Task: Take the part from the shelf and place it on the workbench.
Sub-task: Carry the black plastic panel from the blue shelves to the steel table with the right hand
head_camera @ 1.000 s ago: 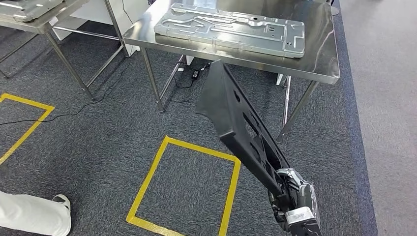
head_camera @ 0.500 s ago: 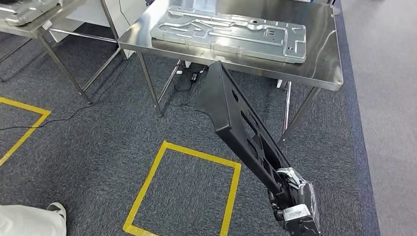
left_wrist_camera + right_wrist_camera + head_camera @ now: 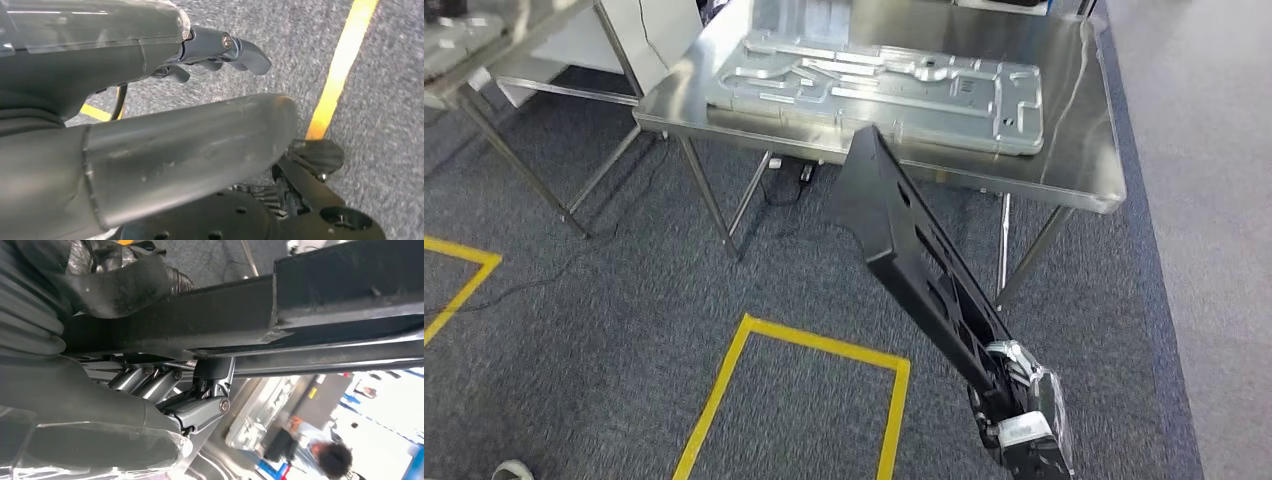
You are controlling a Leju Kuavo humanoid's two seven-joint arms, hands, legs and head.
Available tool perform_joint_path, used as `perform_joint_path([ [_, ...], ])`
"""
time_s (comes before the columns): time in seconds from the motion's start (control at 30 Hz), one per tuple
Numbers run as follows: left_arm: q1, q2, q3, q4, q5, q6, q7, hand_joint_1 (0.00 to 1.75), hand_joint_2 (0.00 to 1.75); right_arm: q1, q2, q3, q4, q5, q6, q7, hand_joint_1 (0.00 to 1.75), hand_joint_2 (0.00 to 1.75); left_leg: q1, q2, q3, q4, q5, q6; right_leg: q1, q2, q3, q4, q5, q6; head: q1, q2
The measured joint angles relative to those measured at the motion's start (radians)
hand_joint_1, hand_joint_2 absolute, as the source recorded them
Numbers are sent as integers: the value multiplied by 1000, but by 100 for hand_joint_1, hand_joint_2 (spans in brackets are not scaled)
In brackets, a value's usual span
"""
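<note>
Now my right hand (image 3: 1022,415) grips the near end of the long black part (image 3: 914,260) — its far tip points toward the steel workbench (image 3: 1079,165). I'm mid-carry; next I must raise it beside the stamped metal plate (image 3: 874,85).

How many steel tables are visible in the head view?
2. One steel workbench stands ahead, carrying a stamped metal panel; a second steel table is cut off at upper left. Others may lie outside the frame.
</note>
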Motion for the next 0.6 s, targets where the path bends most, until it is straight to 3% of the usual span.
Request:
perform_joint_path([
  [0.07,-2,-2,0,-1,0,0,2,0,0,-2,-1,-1,1,5,-1,4,175,175,5,-1,43,-36,-7,9,0,-4,-25,71,44,12,0,0],
  [0.13,-3,-2,0,-2,0,0,3,0,0,-4,-1,-4,2,13,-3,8,175,175,11,-2,91,-71,-19,14,-4,-6,-103,188,67,22,1,0],
  [0.17,-3,-2,0,-2,0,0,3,0,0,-5,-1,-6,2,20,-6,10,175,175,12,-2,115,-84,-29,15,-7,-7,-148,231,48,28,0,0],
  [0.2,-3,-2,0,-2,0,0,3,0,0,-5,-2,-9,2,31,-10,13,175,175,14,-3,140,-95,-41,14,-11,-7,-188,255,9,34,0,0],
  [0.27,-1,-2,0,-2,-3,-1,4,0,0,-6,-2,-16,2,65,-27,18,175,175,20,-8,193,-109,-72,7,-19,-10,-244,243,-77,45,0,0],
  [0.3,-1,-2,0,-2,-6,-2,4,0,0,-8,-3,-21,0,89,-39,20,175,175,23,-11,220,-111,-90,3,-23,-11,-259,212,-93,50,0,0],
  [0.33,0,-1,0,-2,-11,-3,4,0,0,-9,-3,-26,-2,115,-51,22,175,175,26,-13,244,-112,-110,-2,-27,-14,-268,165,-65,54,0,0],
  [0.4,2,2,1,-2,-16,-5,4,0,0,-13,-5,-40,-6,162,-70,29,175,175,29,-13,289,-111,-152,-12,-29,-22,-276,80,95,54,0,0],
  [0.43,3,3,1,-2,-18,-6,4,0,0,-15,-6,-46,-10,177,-74,32,175,175,29,-12,306,-112,-171,-21,-26,-24,-275,58,163,47,0,0],
  [0.47,1,4,1,-2,-19,-6,4,0,0,-16,-7,-50,-15,186,-77,33,175,175,30,-11,321,-113,-182,-30,-22,-23,-271,50,198,36,0,0],
  [0.53,-7,6,0,-2,-19,-7,3,0,0,-22,-9,-53,-27,193,-78,34,175,175,34,-9,324,-80,-166,-46,-17,-17,-246,42,178,11,0,0],
  [0.57,-11,6,-1,-1,-19,-7,3,0,0,-24,-9,-54,-32,195,-78,33,175,175,35,-8,304,-28,-139,-50,-19,-16,-226,30,168,1,0,0],
  [0.6,-16,7,-1,-1,-20,-7,2,0,0,-27,-9,-54,-34,201,-79,32,175,175,36,-7,264,42,-116,-52,-21,-16,-202,17,160,-7,0,0],
])
